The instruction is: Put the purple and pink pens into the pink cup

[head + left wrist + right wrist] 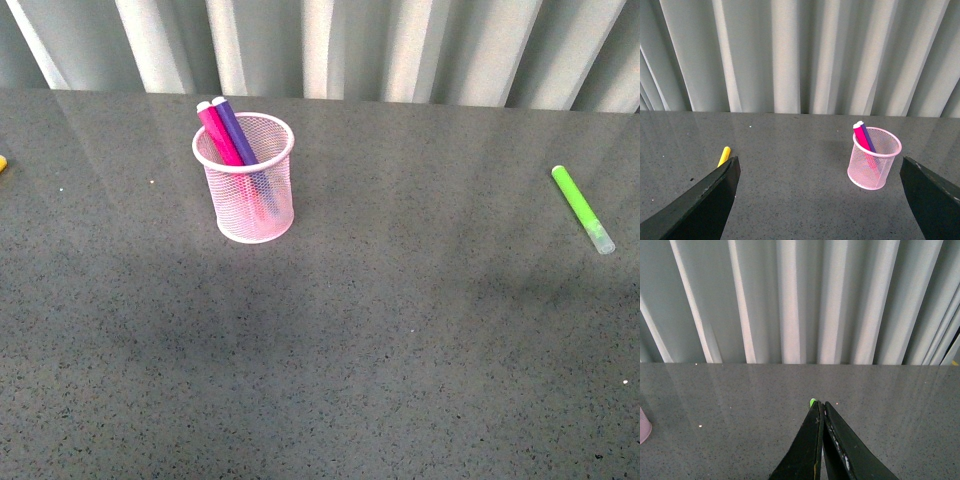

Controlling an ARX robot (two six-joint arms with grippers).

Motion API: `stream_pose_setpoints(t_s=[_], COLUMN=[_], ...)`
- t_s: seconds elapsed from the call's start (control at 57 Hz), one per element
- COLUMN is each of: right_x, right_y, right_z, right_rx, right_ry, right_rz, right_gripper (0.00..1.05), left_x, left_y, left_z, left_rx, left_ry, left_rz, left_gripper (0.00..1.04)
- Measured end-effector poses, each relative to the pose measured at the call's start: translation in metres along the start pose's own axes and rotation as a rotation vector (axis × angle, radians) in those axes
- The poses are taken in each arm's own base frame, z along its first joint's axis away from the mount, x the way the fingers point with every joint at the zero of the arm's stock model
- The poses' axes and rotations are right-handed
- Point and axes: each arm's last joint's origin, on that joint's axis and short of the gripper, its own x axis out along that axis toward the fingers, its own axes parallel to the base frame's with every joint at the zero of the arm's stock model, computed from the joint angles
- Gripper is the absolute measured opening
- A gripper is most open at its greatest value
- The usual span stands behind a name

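The pink cup (244, 179) stands upright on the grey table, left of centre in the front view. The pink pen (220, 133) and the purple pen (236, 130) stand inside it, leaning to the back left, pale caps up. The cup (874, 158) with both pens also shows in the left wrist view. My left gripper (820, 175) is open and empty, well back from the cup. My right gripper (822, 404) is shut on nothing. Neither arm shows in the front view.
A lime-green marker (583, 208) lies on the table at the far right; its tip (812, 402) peeks out behind the shut right fingers. A yellow marker (724, 156) lies at the far left (2, 163). A pleated grey curtain (320, 45) backs the table.
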Motion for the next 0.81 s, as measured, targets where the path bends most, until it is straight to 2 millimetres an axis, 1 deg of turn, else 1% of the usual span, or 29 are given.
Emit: stream_pose_setpoints(t_s=[0.316,0.808], right_x=[-0.016,-0.032], right_y=[0.0,0.0], right_z=[0.007,0.01], right_rx=[0.0,0.0], right_ry=[-0.023,-0.035], right_rz=[0.0,0.0], right_gripper=[0.03,0.03], left_x=[0.0,0.0], left_y=[0.0,0.0], left_z=[0.0,0.0], left_rx=[0.0,0.0], left_ry=[0.0,0.0], left_rz=[0.0,0.0], left_gripper=[0.98,0.98])
